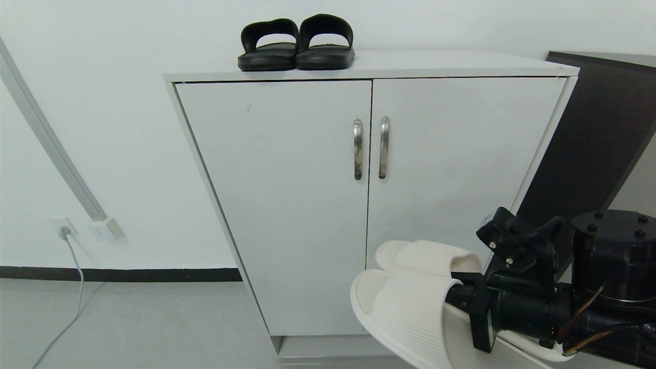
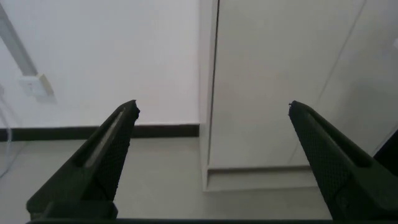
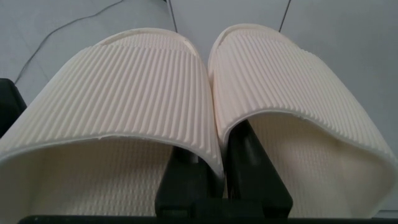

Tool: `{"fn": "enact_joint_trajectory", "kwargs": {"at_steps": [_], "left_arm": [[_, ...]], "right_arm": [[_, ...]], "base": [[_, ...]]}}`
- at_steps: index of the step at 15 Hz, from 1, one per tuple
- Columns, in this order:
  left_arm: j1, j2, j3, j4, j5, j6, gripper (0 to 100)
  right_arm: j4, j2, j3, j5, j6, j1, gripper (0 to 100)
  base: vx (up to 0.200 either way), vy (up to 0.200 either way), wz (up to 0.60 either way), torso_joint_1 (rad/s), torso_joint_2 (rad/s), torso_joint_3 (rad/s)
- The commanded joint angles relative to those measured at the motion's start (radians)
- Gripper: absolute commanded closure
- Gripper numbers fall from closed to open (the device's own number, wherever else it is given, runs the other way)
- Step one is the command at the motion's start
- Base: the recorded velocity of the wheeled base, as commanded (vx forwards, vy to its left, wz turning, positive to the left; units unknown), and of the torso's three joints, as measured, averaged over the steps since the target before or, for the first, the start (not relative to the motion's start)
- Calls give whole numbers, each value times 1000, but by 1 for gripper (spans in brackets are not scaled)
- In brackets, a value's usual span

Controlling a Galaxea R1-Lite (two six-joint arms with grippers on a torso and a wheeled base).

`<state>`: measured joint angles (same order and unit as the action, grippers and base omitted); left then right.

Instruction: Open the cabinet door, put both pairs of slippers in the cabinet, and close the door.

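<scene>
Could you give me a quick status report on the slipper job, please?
Left gripper open, empty, facing cabinet left edge. Right gripper shut on white slippers. Black slippers atop cabinet. Both doors closed, handles unobstructed.

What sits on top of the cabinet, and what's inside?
A pair of black slippers sits on the cabinet top. Both doors are shut, so its inside is hidden.

Cabinet (image 1: 287, 205) recorded as plain white, its two handles (image 1: 357, 149) brushed silver. Black slippers (image 1: 296, 43), upper centre, seen as matte and unpatterned. Cream slippers (image 1: 410, 307), lower right, marked by fine parallel ribbing across the straps. Left gripper (image 2: 214, 109) noted black, finely dimpled. Wall (image 1: 102, 77) white; skirting (image 1: 118, 274) black; floor (image 1: 128, 323) grey.
</scene>
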<state>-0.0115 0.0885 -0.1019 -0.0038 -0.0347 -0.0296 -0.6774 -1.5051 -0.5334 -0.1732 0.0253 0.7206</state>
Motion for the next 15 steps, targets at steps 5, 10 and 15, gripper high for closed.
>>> {"fn": "enact_joint_trajectory", "kwargs": {"at_steps": [5, 10, 15], "left_arm": [[-38, 545, -125, -265, -254, 0, 0], [-275, 906, -202, -567, -209, -72, 0], [-562, 1133, -430, -616, 25, -127, 0]], "right_arm": [[-27, -10, 16, 0, -1, 2, 100], [-42, -32, 13, 3, -1, 22, 100], [-51, -29, 18, 12, -1, 22, 100]], "base": [[0, 0, 0, 0, 0, 0], [0, 0, 0, 0, 0, 0], [0, 0, 0, 0, 0, 0]]}}
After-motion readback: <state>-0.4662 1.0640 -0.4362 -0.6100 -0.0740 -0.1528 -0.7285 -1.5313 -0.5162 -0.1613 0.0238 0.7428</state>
